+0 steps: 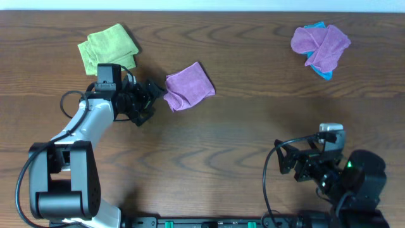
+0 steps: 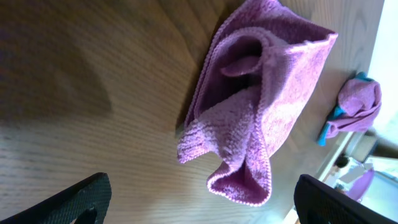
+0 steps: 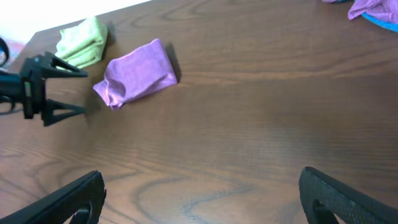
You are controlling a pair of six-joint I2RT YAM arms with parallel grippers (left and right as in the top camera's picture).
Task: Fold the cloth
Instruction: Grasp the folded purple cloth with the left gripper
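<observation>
A folded purple cloth (image 1: 188,86) lies on the wooden table, left of the middle; it also shows in the left wrist view (image 2: 261,106) and the right wrist view (image 3: 135,74). My left gripper (image 1: 152,101) is open and empty, just left of the cloth's near corner, not touching it; its fingers frame the cloth's edge in the left wrist view (image 2: 199,202). My right gripper (image 1: 286,161) is open and empty near the table's front right, far from the cloth; only bare table lies between its fingers (image 3: 202,199).
A folded green cloth (image 1: 107,49) lies at the back left, behind the left arm. A purple cloth on a blue one (image 1: 320,44) lies at the back right. The table's front edge runs close to the right arm's base.
</observation>
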